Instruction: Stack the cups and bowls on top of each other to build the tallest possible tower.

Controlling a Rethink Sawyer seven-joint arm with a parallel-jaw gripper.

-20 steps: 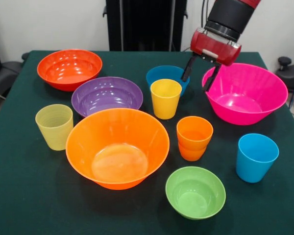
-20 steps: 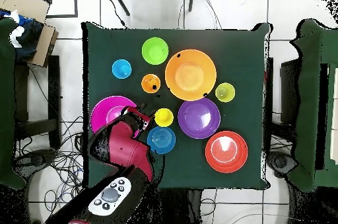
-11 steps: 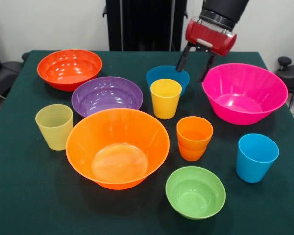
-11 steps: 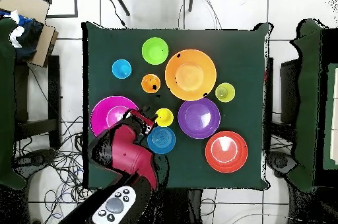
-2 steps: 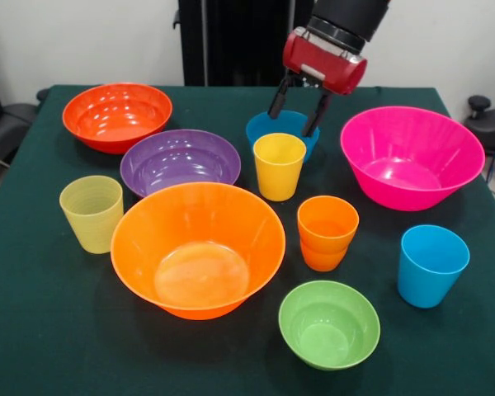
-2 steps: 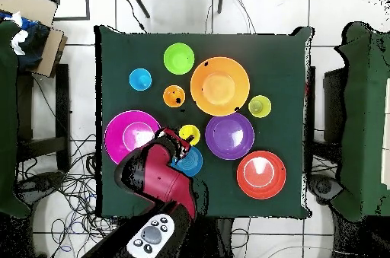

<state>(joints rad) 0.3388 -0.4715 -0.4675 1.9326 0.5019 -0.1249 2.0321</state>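
My gripper [image 5: 295,115] hangs open just above the yellow cup, one finger over its mouth; from overhead the gripper [image 6: 181,145] partly covers that cup. Behind stands the small blue bowl. The hot pink bowl [image 5: 411,155] is to the right, the purple bowl [image 5: 180,159] and red-orange bowl [image 5: 115,114] to the left. Nearer are the large orange bowl [image 5: 198,247], orange cup [image 5: 327,232], sky blue cup [image 5: 431,264], lime green bowl [image 5: 328,322] and ribbed yellow-green cup [image 5: 91,213]. Every vessel stands singly; no tower shows.
The dark green table [image 5: 33,330] carries all the vessels. Black chairs [image 6: 358,118] stand at the table's sides. A cardboard box [image 6: 34,23] sits off one corner, and cables [image 6: 76,171] lie on the floor.
The open gripper has risen slightly and moved left in the front view, from the hot pink bowl's rim to over the yellow cup. No vessel has moved.
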